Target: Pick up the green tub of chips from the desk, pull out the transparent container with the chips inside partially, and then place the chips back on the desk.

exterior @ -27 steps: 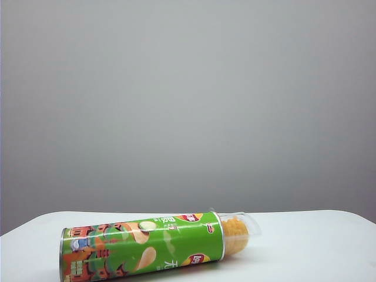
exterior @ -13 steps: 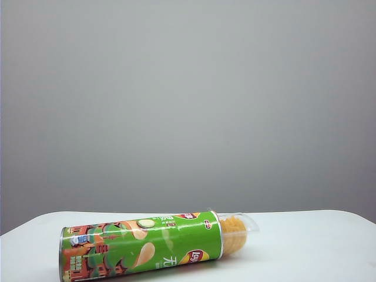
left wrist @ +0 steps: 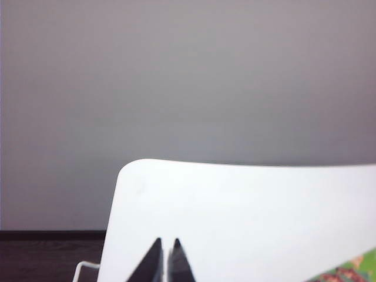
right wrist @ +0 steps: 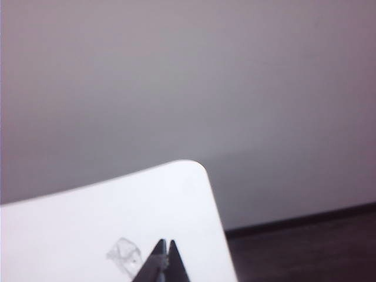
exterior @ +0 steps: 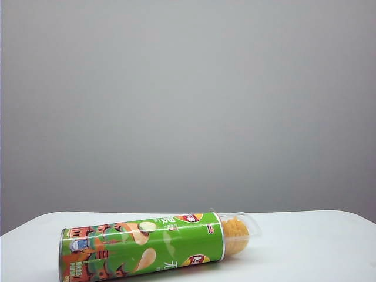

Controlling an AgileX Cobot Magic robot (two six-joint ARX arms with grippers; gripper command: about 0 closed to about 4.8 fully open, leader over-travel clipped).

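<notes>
tub back on the tabletop, both grippers clear

left gripper [left wrist: 166, 258] fingers are pressed together, holding nothing, off the tabletop's [exterior: 305, 247] near edge; right gripper [right wrist: 165, 258] likewise. the green tub of chips [exterior: 141, 247] lies on its side along the near edge, the transparent container [exterior: 241, 230] with chips [exterior: 235, 235] protruding right. the task looks finished.

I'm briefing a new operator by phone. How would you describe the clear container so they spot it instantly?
Start at the white desk and find the green tub of chips lying on its side near the front edge. At the tub's open, silver-rimmed end a see-through plastic tray pokes out: the transparent container. It is colourless, showing yellow-orange chips inside.
</notes>
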